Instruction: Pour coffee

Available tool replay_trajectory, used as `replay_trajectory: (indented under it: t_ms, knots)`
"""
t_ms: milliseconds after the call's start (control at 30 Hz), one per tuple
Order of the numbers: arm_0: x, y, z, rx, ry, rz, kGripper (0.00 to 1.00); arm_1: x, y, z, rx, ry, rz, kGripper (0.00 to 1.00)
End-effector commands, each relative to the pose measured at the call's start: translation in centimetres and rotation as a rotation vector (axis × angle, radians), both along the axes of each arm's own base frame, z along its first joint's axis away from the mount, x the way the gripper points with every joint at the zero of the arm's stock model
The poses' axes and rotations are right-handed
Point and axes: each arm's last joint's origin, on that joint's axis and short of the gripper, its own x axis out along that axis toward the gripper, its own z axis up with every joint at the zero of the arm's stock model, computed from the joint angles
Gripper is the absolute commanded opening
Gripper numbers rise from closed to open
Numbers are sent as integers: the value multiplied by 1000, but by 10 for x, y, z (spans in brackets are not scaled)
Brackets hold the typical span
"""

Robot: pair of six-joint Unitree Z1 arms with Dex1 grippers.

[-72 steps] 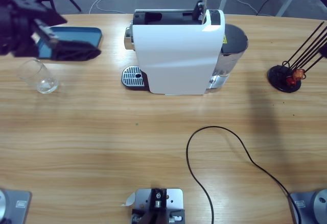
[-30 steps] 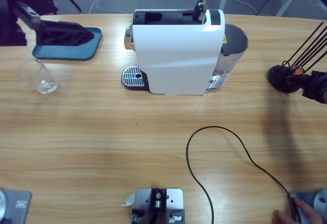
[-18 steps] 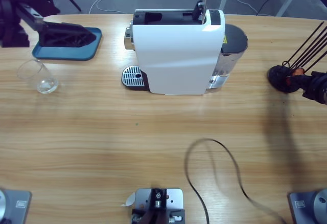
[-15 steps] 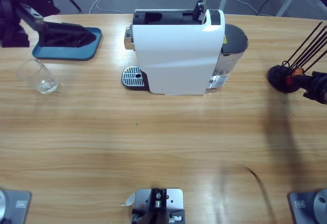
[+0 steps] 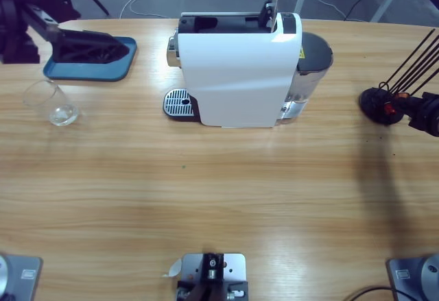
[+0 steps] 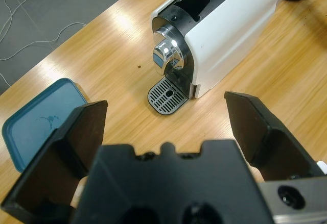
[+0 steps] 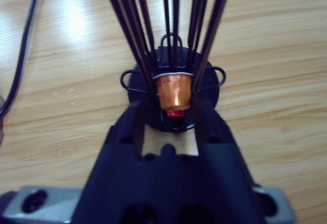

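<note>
Capsule not yet pulled: your right gripper straddles it, jaws apart, on the rack beside the machine. Left gripper spread wide, empty. Brewing and pouring remain.

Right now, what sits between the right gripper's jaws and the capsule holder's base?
In the right wrist view, the right gripper has its jaws on either side of a copper-orange capsule in the black wire capsule holder. Whether they touch it is unclear.

Bright, even overhead light glares off the table, while the capsule looks softly blurred.
</note>
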Motion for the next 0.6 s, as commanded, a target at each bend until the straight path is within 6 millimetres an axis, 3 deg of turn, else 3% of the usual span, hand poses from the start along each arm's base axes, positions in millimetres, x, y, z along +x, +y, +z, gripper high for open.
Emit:
replay_trajectory:
  t_ms: [33, 100, 167, 267, 300, 400, 600]
  knots:
    - [2, -10, -17, 48, 45, 1, 1000, -1, -2, -9, 14, 40, -4, 739]
    - [2, -11, -17, 49, 45, 1, 1000, 1, -1, -11, 13, 53, -3, 722]
    - [2, -11, -17, 49, 46, 0, 1000, 3, -1, -14, 9, 61, 0, 608]
    - [2, -11, -17, 49, 48, -1, 1000, 5, -1, -15, 6, 56, -2, 577]
    - [2, -12, -17, 49, 48, -4, 1000, 5, -2, -14, -1, 52, -3, 455]
    - [1, -14, -18, 53, 52, -12, 1000, 5, -3, -13, -3, 43, 0, 294]
    - [-4, -23, -21, 57, 60, -41, 1000, 7, -7, -12, 1, 30, -18, 293]
